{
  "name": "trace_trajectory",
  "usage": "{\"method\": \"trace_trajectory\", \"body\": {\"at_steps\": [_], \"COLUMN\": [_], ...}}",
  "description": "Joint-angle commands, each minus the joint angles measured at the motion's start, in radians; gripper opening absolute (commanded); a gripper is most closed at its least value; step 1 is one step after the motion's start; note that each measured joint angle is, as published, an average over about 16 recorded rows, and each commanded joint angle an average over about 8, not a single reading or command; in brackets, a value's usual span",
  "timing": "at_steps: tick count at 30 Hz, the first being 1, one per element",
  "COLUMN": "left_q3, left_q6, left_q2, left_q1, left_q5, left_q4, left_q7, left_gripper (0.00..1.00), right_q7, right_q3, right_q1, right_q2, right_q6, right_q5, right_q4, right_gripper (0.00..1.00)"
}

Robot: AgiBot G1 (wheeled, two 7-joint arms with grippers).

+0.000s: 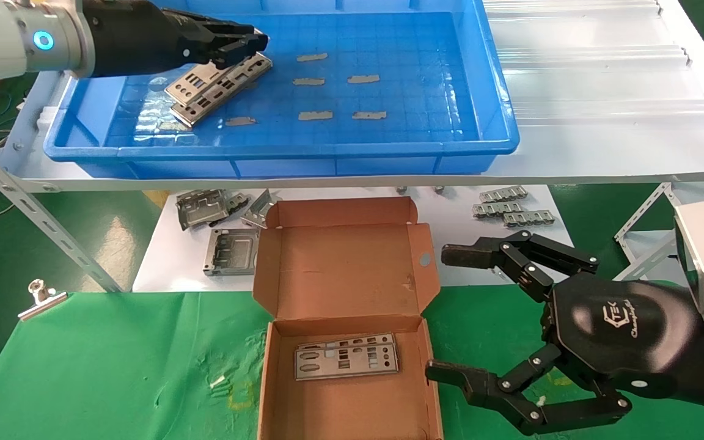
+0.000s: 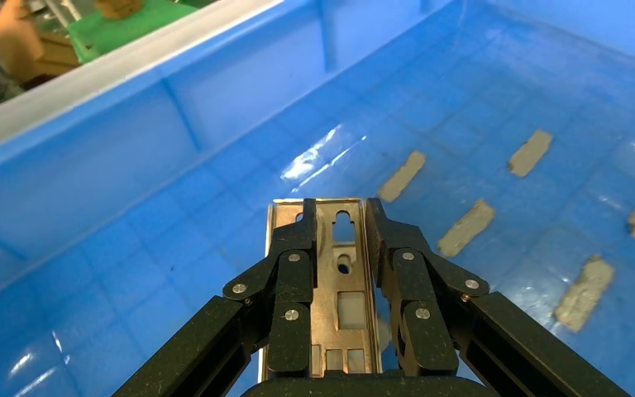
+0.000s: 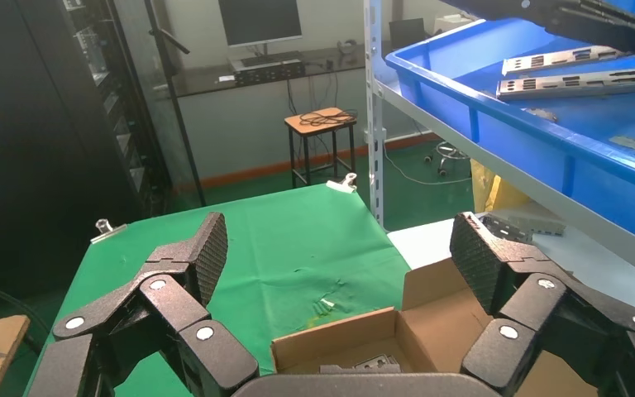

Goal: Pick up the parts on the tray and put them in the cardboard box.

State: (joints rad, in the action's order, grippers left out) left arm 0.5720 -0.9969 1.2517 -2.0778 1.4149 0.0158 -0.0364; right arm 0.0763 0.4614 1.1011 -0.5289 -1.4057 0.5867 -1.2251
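Left wrist view: left gripper (image 2: 336, 248) straddles a thin punched silver metal plate (image 2: 331, 289) lying inside the shallow bright-blue plastic tray (image 2: 91, 165), fingers either side, grip unclear, likely for edge pinch; right gripper (image 1: 450, 311) idles spread beside cardboard box

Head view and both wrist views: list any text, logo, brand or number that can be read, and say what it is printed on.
"TEK": white logo on the black housing of the right gripper, which hangs open beside the cardboard box.
Script line under that logo: starts like "Chang", the rest too small to read.
Parts, tray, cardboard box and left gripper: no text visible.
Both wrist views: none.
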Motion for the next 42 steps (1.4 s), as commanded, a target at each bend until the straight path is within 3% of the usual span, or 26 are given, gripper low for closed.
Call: {"method": "trace_trajectory", "body": {"at_steps": [1, 8, 19, 30, 35, 42], "left_q3": [-0.001, -0.007, -0.025, -0.022, 0.012, 0.083], "left_q6": [-0.01, -0.085, -0.432, -0.601, -0.613, -0.584], "left_q2": [-0.003, -0.016, -0.067, -0.096, -0.124, -0.246], "left_q1": [-0.005, -0.026, -0.049, 0.001, 0.1, 0.301], "left_q5": [-0.001, -0.011, -0.045, -0.069, -0.126, -0.265], "left_q4": [0.002, 0.012, 0.043, 0.095, 0.247, 0.631], "left_q7": [0.003, 0.013, 0.057, 0.09, 0.06, -0.031], "left_gripper": [0.0, 0.0, 0.0, 0.0, 0.0, 0.0], "right_q7": [0.0, 0.0, 0.0, 0.0, 0.0, 0.0], "right_q3": [0.0, 0.0, 0.0, 0.0, 0.0, 0.0], "right_q1": [0.0, 0.0, 0.0, 0.0, 0.0, 0.0], "right_q2": [0.0, 0.0, 0.0, 0.0, 0.0, 0.0], "right_q6": [0.0, 0.0, 0.0, 0.0, 0.0, 0.0], "right_q5": [0.0, 0.0, 0.0, 0.0, 0.0, 0.0], "right_q4": [0.0, 0.0, 0.0, 0.0, 0.0, 0.0], "right_gripper": [1.0, 1.0, 1.0, 1.0, 1.0, 1.0]}}
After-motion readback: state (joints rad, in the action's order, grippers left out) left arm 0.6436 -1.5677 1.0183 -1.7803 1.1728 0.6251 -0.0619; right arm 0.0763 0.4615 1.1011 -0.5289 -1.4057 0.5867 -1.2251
